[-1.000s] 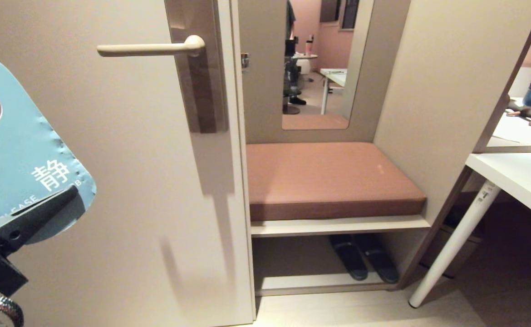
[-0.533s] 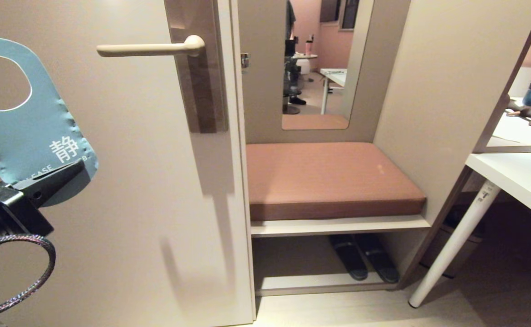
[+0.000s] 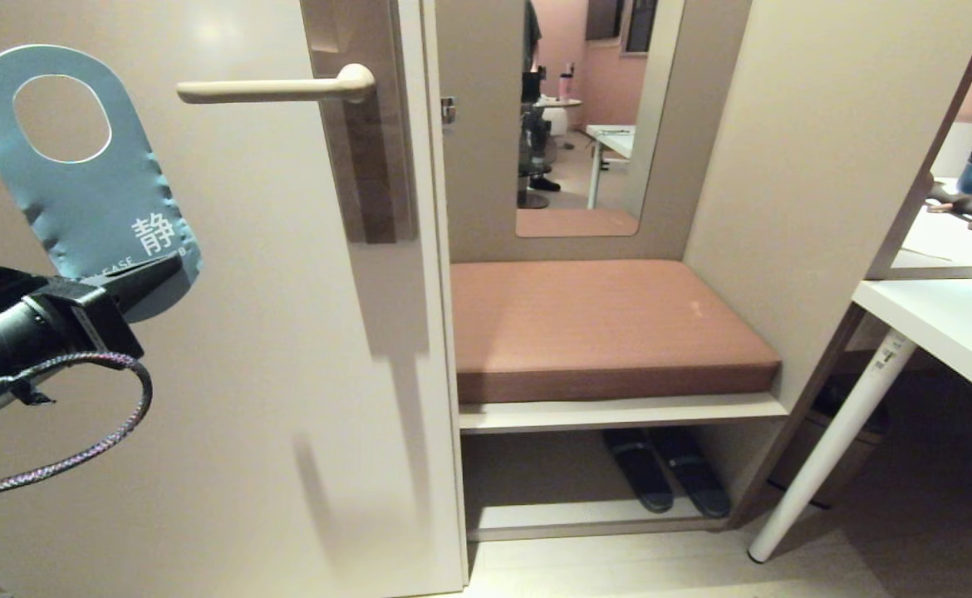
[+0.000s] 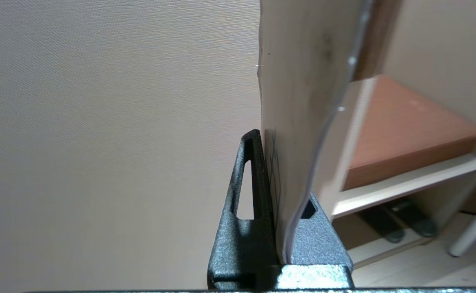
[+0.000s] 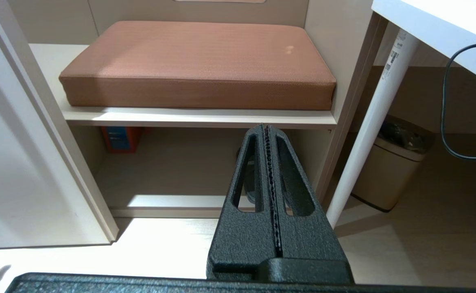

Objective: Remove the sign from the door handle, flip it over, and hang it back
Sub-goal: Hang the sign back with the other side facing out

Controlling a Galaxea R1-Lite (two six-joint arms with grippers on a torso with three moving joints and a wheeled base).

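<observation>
Left of the door handle (image 3: 274,87), left gripper (image 3: 149,278) jaws pinch the sign (image 3: 87,166) by its lower end, blue face showing; right gripper (image 5: 267,134) jaws pressed together, empty.

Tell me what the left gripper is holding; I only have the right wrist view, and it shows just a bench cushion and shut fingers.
Observer: The left gripper is shut on the sign, pinching its lower end.
Operator: Which face shows?
Observer: The blue face points toward the head camera, with the oval hole uppermost.
Operator: Is it on the handle?
Observer: No. The door handle is bare; the sign is held up beside it, to the robot's left of the lever's free tip.
</observation>
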